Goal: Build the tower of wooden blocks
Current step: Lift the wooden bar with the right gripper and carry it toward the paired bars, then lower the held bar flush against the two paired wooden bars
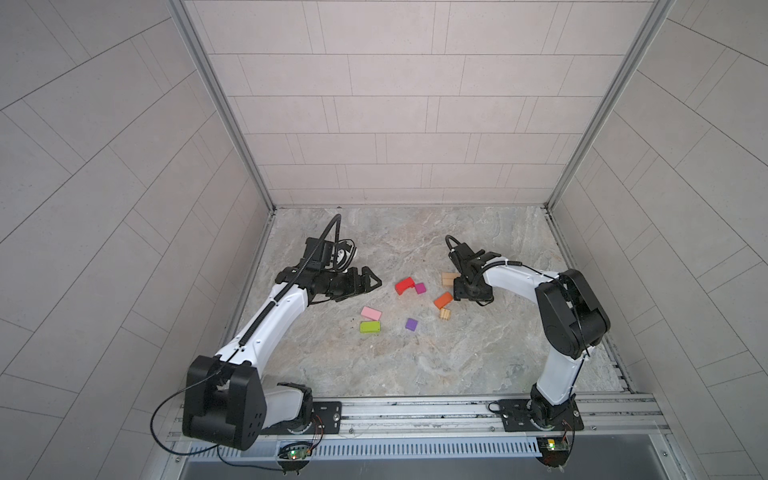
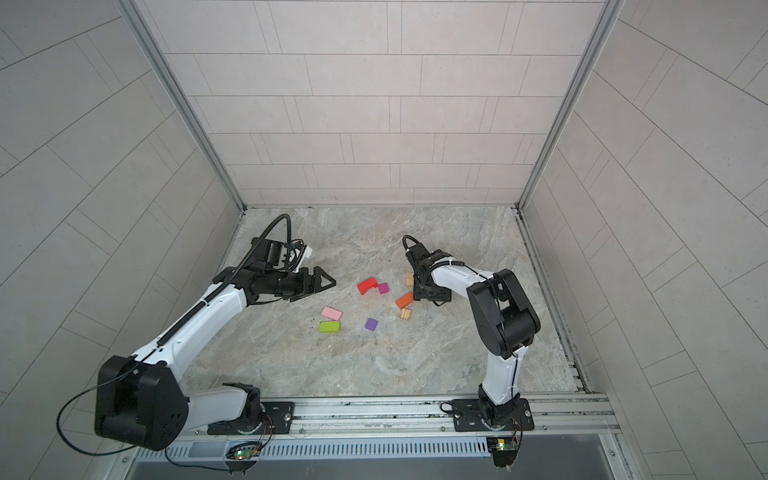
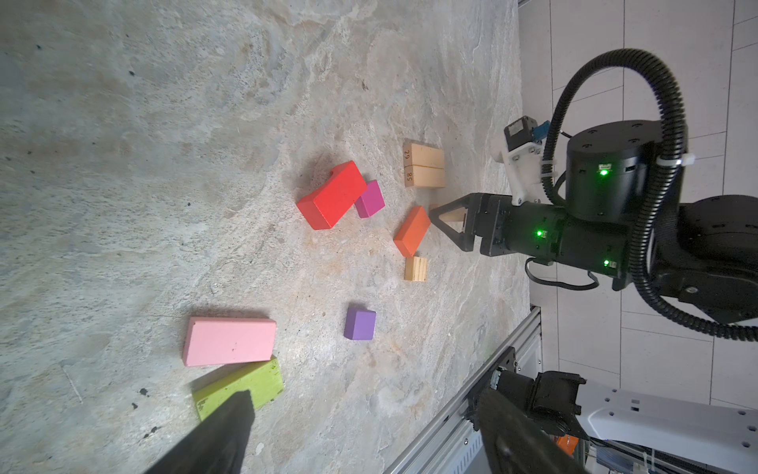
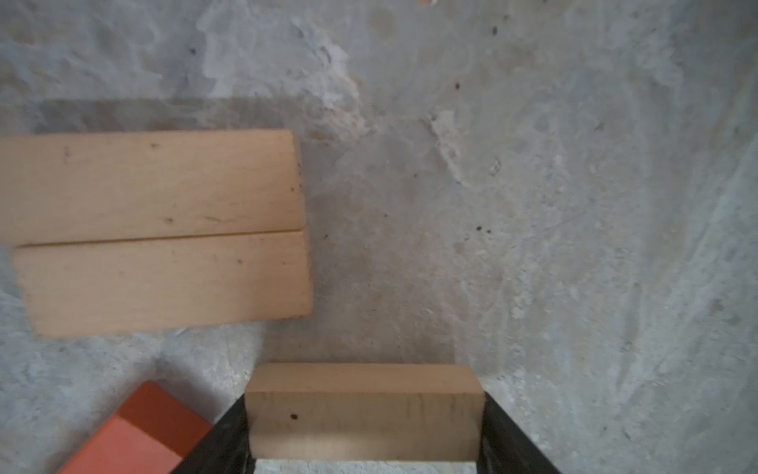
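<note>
The wood blocks lie loose on the stone table. A red block touches a magenta cube. Pink and lime green rectangles lie together, with a purple cube to their right. Two tan bars lie side by side. My right gripper is shut on a tan block, low over the table next to the orange block. A small tan block sits nearer the front. My left gripper hovers open left of the red block, holding nothing.
Tiled walls close the cell at the back and on both sides. An aluminium rail with both arm bases runs along the front edge. The right arm's elbow stands high at the right of the blocks.
</note>
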